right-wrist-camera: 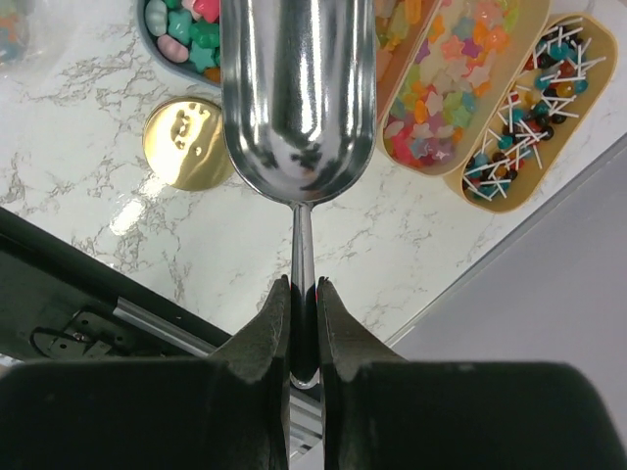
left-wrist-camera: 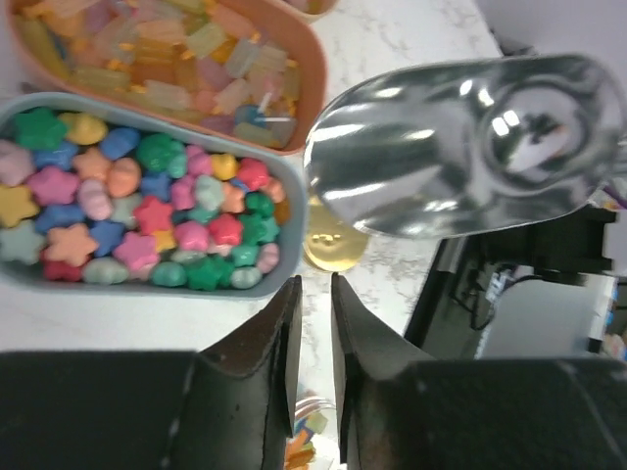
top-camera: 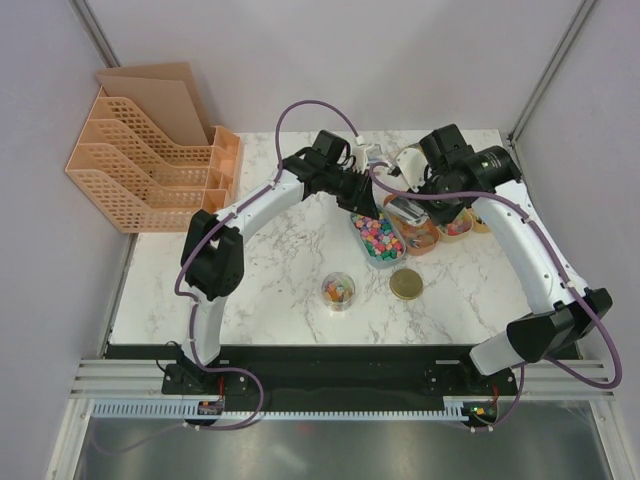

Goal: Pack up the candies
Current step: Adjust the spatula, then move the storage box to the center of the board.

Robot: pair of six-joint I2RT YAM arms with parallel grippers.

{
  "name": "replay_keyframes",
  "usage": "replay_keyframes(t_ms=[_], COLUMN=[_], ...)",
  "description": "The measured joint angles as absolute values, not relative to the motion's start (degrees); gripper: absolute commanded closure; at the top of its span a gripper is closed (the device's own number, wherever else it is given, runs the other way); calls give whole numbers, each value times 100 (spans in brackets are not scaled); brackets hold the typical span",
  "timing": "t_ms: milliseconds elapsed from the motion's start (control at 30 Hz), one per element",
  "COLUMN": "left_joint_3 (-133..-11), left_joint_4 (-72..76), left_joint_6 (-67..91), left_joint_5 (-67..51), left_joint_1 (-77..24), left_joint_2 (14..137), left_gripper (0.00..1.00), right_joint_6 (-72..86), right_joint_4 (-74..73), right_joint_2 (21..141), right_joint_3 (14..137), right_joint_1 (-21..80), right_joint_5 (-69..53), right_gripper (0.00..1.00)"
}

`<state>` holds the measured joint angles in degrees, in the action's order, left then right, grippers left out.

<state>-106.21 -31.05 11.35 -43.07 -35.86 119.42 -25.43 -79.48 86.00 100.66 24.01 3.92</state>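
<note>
**A:** From above, where are the candies?

**B:** Most lie in a row of long trays toward the far right corner of the tabletop. A few are already in the small clear jar near the middle, toward the near edge. Its gold lid lies flat just to its right, likely set aside so the mouth stays open for filling. Both the left arm and the right arm reach in over the trays.

**A:** And the left wrist view?

**B:** The left gripper hangs over the near rim of the blue-grey tray of star-shaped sweets. Its jaws stand a narrow slit apart with nothing between them. The metal scoop floats to one side, bowl up and empty. An orange tray of pale wrapped pieces sits beside the blue one.

**A:** Is that hand helping?

**B:** I'd guess it is waiting nearby to steady a tray or the jar. It touches nothing now.

**A:** Right wrist?

**B:** The right gripper is clamped on the thin handle near its end, which leaves the bowl reaching well forward. The bowl is level and bare. It hangs above the trays beyond the lid, with the lollipop tray off toward the table's edge.

**A:** So what stage is this?

**B:** It looks to me like the pause between loads, and the next dip has to go into a tray.
</note>
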Motion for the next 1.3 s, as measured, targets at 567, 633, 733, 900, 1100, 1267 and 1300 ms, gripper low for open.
replay_keyframes(t_ms=[567, 633, 733, 900, 1100, 1267, 1300], left_joint_3=[-8499, -8552, -8875, -9417, -9784, -10114, -10158], left_joint_4=[-2659, -2591, -2567, -2556, -2696, -2738, -2740], left_joint_6=[646, 648, 672, 749, 823, 847, 854], left_joint_5=[-2856, -2862, -2908, -3015, -3079, -3157, -3168], left_joint_1=[-3227, -3269, -3341, -3503, -3671, -3828, -3874], left_joint_2=[11594, 11782, 12193, 12739, 13034, 13244, 13270], left_gripper=[98, 98, 98, 98, 98, 98, 98], right_joint_6=[-2137, -2119, -2104, -2091, -2053, -2032, -2029], right_joint_4=[-7802, -7800, -7797, -7765, -7758, -7762, -7760], right_joint_2=[9188, 9188, 9188, 9188, 9179, 9168, 9168], right_joint_3=[9299, 9227, 9137, 8886, 8521, 8370, 8370], right_joint_1=[2259, 2259, 2255, 2233, 2145, 2029, 2008], right_joint_5=[327, 303, 272, 237, 217, 220, 222], right_gripper=[100, 100, 100, 100, 100, 100, 100])
